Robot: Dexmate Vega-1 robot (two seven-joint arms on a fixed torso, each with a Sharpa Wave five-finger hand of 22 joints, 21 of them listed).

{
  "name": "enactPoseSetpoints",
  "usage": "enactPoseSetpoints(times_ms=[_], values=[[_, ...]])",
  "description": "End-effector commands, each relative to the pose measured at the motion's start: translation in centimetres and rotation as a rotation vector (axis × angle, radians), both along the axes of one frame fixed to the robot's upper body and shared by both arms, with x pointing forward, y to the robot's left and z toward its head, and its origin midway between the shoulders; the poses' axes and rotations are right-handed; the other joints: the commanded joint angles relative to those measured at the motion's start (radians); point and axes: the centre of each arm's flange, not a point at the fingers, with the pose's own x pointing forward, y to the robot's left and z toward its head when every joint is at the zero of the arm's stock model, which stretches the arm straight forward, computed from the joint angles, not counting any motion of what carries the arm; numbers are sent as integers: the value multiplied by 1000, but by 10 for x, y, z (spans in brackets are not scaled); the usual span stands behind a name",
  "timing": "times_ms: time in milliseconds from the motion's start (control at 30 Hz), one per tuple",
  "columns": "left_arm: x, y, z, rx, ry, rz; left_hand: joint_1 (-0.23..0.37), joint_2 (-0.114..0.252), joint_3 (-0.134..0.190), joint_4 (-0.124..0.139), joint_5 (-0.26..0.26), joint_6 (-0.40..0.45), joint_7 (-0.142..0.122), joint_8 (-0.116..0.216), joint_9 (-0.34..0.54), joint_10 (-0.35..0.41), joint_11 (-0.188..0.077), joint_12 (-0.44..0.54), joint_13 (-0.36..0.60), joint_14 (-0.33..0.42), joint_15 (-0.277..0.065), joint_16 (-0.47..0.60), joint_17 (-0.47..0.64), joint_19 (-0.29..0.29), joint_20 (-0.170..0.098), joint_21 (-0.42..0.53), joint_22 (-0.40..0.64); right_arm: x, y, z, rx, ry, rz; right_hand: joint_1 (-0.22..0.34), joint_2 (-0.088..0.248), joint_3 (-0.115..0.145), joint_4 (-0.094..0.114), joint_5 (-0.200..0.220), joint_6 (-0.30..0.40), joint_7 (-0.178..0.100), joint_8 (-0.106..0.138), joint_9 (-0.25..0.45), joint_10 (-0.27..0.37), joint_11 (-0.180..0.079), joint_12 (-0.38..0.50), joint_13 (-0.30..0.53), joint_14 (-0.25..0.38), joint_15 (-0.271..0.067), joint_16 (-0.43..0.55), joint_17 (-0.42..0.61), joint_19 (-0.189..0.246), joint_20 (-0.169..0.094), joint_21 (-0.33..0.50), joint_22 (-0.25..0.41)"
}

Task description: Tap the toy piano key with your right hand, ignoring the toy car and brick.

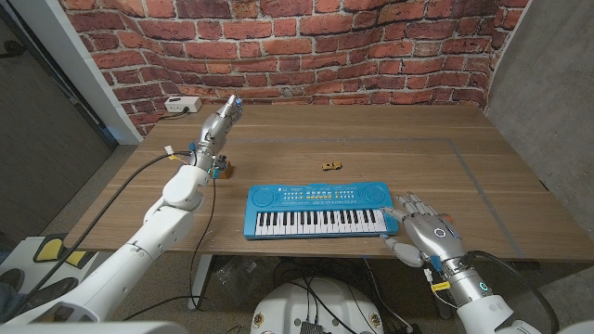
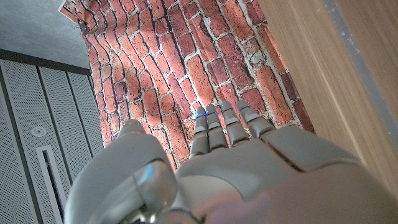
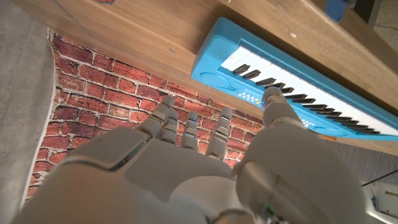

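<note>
The piano [image 1: 316, 210] is a blue toy keyboard lying flat on the desk [image 1: 483, 167], near the front edge and slightly right of centre, long side parallel to that edge. Its white and black keys face the robot; a row of small buttons and two round speaker grilles run along the far side.

The right robot hand [image 1: 419, 225] sits at the piano's right end, at the front right of the desk. Fingers are spread and hold nothing. In the right wrist view, the thumb [image 3: 273, 102] reaches over the key row at that end of the piano [image 3: 292, 68]; whether it touches a key cannot be told. The other fingers [image 3: 189, 127] point past the end of the piano, apart from it.

The left robot hand [image 1: 221, 119] is extended over the far left part of the desk, well apart from the piano. In the left wrist view its fingers [image 2: 221, 124] lie straight and close together, with nothing held.

The car [image 1: 330, 165], small and yellowish, lies on the desk behind the piano, apart from it. The brick [image 1: 224, 168], a small brown block, sits on the desk just beside the left forearm, left of the piano.

A white box [image 1: 182, 105] with a cable rests at the far left corner of the desk. A brick wall [image 1: 371, 46] stands behind the desk.
</note>
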Motion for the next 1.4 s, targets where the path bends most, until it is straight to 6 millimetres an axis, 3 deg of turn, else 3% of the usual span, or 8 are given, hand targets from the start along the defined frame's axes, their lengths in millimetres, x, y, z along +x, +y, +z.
enactPoseSetpoints(times_ms=[33,133,467,600,800,933,1033,1400], values=[[-3,5,3,3,-4,12,9,1,6,4,-2,0,-2,0,5,5,2,0,2,8,-3,-1,3,8,5,-2,1,4,-6,15,120,-74,48,-17,0,-1,6,5,27,-1,11,3,27,-3,9,0,20,-4,10,3,22,-5,10,3],[-3,5,3,4,-3,12,9,1,6,4,-2,0,-3,0,5,6,3,0,2,8,-2,-1,3,8,6,-3,2,6,-6,20,142,-97,61,-25,2,-2,10,5,40,-3,14,3,25,9,5,-1,30,-9,11,3,28,-6,12,3],[-9,9,3,7,1,33,9,1,5,5,-2,0,-2,0,5,6,2,0,3,8,-1,-2,3,9,5,-5,2,18,-11,38,248,-123,170,-43,10,-4,16,5,59,-1,14,2,65,-4,12,-2,65,-16,15,3,60,-23,20,1],[-11,11,3,-7,0,38,9,1,5,5,-2,-1,-1,0,5,7,1,0,3,9,-1,-1,3,10,6,-6,2,24,-13,43,310,-124,221,-61,26,-4,26,3,93,13,20,2,101,-15,18,-2,95,-12,19,4,86,-30,26,-1],[-10,9,2,2,6,31,9,1,5,5,-2,-1,0,0,5,6,4,-1,3,9,-2,-1,3,10,6,-7,2,34,-12,53,364,-148,273,-74,31,-5,29,1,126,35,27,2,117,-6,17,-3,114,-10,17,2,97,-30,27,-3],[-9,9,0,2,9,29,9,1,5,5,-2,-1,0,0,5,6,3,-1,3,8,-1,-2,3,11,5,-8,2,41,-10,58,400,-159,301,-86,34,-8,32,0,120,48,20,3,151,4,25,-3,125,-13,15,1,108,-33,28,-4],[-8,9,-2,-4,11,27,9,1,5,5,-2,-1,-1,0,5,6,2,-1,3,8,0,-2,3,11,6,-8,2,45,-10,60,423,-185,314,-92,37,-9,33,-1,126,55,19,4,168,-16,29,-3,131,-13,12,1,111,-29,28,-4],[-3,5,-2,10,28,20,8,1,5,6,-3,-2,0,-1,5,6,3,-1,3,7,-1,-2,3,11,5,-10,2,64,-20,73,571,-164,430,-100,46,-8,33,-2,126,76,12,4,195,-1,32,-4,156,-18,10,-1,133,-31,32,-5]])
